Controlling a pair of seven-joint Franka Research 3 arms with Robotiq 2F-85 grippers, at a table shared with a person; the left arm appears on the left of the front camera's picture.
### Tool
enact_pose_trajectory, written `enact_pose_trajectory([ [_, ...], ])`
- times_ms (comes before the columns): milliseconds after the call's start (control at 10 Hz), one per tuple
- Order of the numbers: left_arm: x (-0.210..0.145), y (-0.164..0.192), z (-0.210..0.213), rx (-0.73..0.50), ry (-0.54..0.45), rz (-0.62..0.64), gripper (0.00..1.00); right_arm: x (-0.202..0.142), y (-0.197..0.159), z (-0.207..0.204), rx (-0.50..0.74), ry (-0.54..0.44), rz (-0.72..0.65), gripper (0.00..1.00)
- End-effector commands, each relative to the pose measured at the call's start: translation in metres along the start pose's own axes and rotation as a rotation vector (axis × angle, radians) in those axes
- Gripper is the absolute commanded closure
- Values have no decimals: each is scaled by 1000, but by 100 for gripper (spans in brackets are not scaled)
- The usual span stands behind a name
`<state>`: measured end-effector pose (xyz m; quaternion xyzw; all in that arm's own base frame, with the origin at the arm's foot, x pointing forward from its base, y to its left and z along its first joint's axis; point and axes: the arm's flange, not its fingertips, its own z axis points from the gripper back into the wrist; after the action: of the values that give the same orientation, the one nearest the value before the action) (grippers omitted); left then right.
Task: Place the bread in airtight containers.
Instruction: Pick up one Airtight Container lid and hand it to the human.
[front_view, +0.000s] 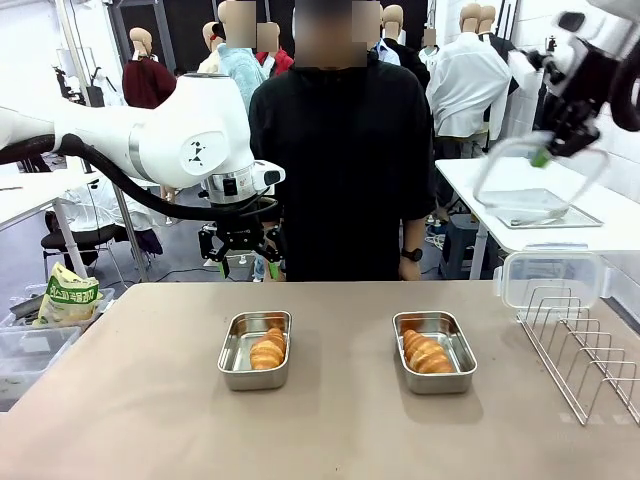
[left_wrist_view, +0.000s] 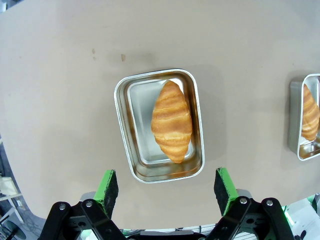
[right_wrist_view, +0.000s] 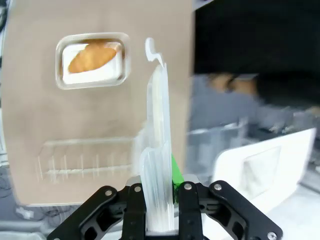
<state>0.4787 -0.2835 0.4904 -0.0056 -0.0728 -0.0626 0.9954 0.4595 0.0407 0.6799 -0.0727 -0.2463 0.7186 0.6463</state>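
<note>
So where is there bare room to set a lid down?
Bare tabletop lies between the left pan and right pan, along the near edge, and left of the left pan. The right end is crowded: wire rack with a clear lid.

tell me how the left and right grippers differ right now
The left gripper is open and empty; the right gripper is shut on a clear lid. The left hangs over a croissant in its pan; the right is raised high. Both have green pads.
</note>
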Motion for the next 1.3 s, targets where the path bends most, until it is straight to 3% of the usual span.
enact_pose_trajectory([
  [0,0,0,1,-1,-5,0,0,34,-5,-18,-157,-90,204,100],
  [200,0,0,1,-1,-5,0,0,70,-4,-24,-292,-115,343,100],
  [300,0,0,1,-1,-5,0,0,77,-6,-40,-272,-111,389,100],
  [500,0,0,1,-1,-5,0,0,75,-21,-80,-170,-156,365,100],
  [600,0,0,1,-1,-5,0,0,70,-22,-82,-182,-176,339,100],
  [700,0,0,1,-1,-5,0,0,92,-10,-64,-200,-100,371,100],
  [1200,0,0,1,-1,-5,0,0,92,-10,-64,-200,-100,371,100],
])
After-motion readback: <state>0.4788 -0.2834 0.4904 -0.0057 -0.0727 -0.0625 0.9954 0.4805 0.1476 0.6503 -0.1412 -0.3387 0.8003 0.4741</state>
